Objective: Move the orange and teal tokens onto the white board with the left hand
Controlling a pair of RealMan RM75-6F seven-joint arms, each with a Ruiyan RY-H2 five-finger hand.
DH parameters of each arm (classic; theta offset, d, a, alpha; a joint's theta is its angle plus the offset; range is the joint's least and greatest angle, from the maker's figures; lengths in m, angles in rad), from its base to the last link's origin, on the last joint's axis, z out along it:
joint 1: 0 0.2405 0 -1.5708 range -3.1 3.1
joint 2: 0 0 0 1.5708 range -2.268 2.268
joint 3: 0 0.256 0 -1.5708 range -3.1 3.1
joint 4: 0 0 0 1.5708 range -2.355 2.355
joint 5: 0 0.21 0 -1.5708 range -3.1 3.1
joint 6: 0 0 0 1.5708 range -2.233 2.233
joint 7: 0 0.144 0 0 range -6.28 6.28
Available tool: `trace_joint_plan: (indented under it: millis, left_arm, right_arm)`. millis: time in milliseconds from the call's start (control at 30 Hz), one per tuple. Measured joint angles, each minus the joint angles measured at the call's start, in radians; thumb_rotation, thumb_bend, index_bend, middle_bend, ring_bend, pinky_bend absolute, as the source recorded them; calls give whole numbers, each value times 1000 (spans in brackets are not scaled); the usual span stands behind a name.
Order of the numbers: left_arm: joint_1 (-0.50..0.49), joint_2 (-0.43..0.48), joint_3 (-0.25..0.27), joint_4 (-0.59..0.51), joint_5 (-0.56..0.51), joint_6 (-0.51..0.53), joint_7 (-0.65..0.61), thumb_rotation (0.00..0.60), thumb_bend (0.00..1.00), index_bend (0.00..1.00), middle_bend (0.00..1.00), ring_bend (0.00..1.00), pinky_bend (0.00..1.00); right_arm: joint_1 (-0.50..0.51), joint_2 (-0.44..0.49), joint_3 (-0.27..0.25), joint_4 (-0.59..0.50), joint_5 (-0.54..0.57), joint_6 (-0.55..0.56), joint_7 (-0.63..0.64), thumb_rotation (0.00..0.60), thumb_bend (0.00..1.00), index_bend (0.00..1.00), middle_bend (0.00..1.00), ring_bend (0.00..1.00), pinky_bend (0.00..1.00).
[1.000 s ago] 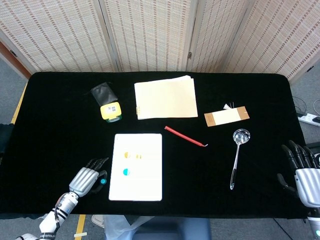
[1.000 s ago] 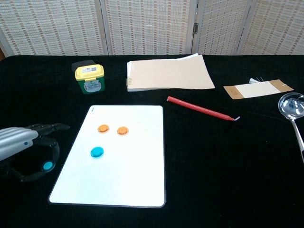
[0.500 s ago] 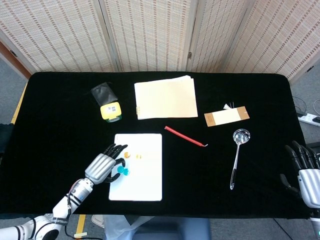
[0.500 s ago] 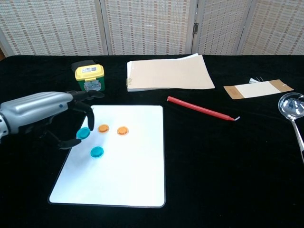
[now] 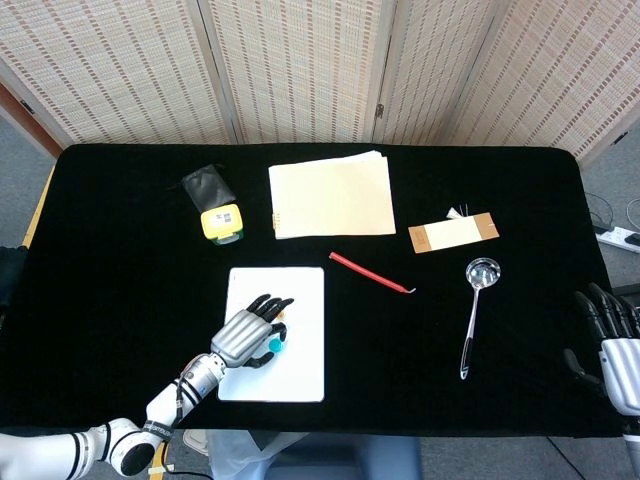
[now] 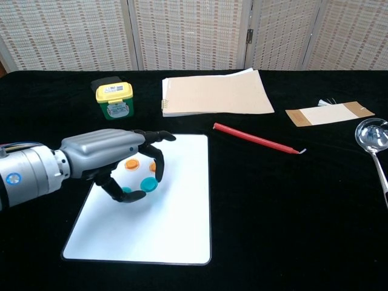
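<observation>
1. The left robot hand [image 6: 115,159] has moved in from the left edge of the desk [image 6: 273,206] and now hangs over the middle of the white board [image 6: 176,224]

2. It pinches a teal token [image 6: 148,183] between its thumb and a finger, with its other fingers stretched out past it. A second ago this token was still off the board, by the hand at the left

3. A second teal token [image 6: 127,190] peeks out just under the hand. It lies on the board, where it was before

4. One orange token [image 6: 131,163] shows on the board behind the fingers. The other orange one is mostly hidden by the hand now

5. The held token looks to be just above the board, but the pictures do not show if it touches yet

6. The right robot hand [image 5: 615,345] waits at the far right edge of the desk. Its fingers are apart and it holds nothing

7. The job seems nearly done. The hand likely needs only to lower the teal token, let go and pull away without bumping the others
</observation>
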Motion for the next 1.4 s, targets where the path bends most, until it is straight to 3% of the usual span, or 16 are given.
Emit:
trace_joint_plan:
  millis: [433,733,867,1067,1400]
  left_arm:
    - [-24,-48,11,47,-84,-15,61,600,428,465,41,0,0]
    - [-28,-44,18,34,-105,-4,73,600,427,289,20,0,0]
    - [-21,-24,15,10,-101,19,55,600,427,260,16,0,0]
    - [27,48,-10,-39,-82,115,-51,600,427,255,16,0,0]
    - [212,233,-29,-83,-77,383,-163,600,428,253,16,0,0]
  right_arm:
    - [2,-4,1,12,4,-7,9,600,400,0,0,41,0]
    - [-1,-6,0,17,5,-4,15,600,400,0,0,42,0]
    - [-2,-4,1,18,5,0,18,600,400,0,0,42,0]
    - [-8,3,3,21,16,1,31,600,400,0,0,46,0]
    - [4,10,3,58,32,-46,132,600,400,0,0,28,0]
